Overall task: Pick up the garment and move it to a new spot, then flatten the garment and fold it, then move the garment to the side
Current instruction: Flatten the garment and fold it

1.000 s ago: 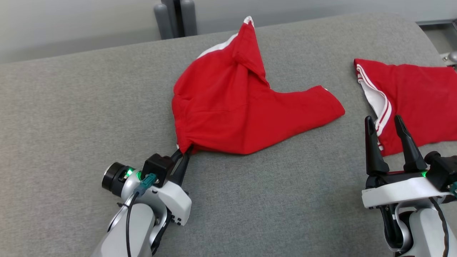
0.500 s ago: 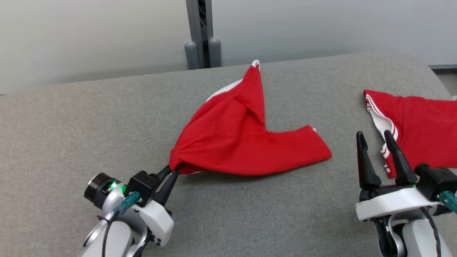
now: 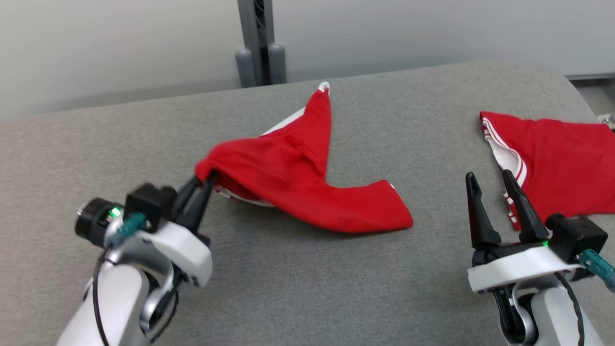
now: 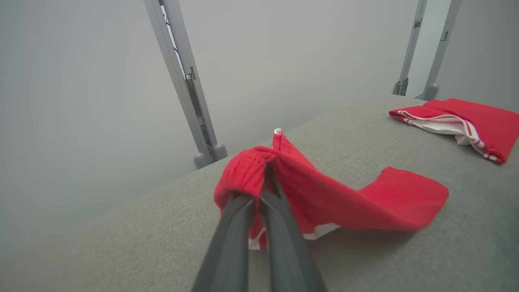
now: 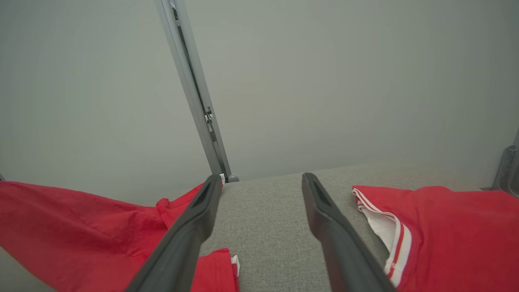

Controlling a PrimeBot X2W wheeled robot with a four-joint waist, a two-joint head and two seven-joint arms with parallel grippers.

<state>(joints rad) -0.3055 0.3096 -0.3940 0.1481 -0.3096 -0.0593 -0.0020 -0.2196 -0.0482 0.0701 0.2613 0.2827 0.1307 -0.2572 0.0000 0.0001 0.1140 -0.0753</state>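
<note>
Looks like pick-up: left gripper (image 3: 205, 181) pinched shut on the edge of the garment (image 3: 298, 192), right gripper (image 3: 488, 178) wide apart, empty. Next, probably open the left gripper and let the garment fall back in place.

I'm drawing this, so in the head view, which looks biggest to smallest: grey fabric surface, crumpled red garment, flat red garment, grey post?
Grey fabric surface
Crumpled red garment
Flat red white-striped garment, cut off by the picture's edge, so unsure
Grey metal post
</note>
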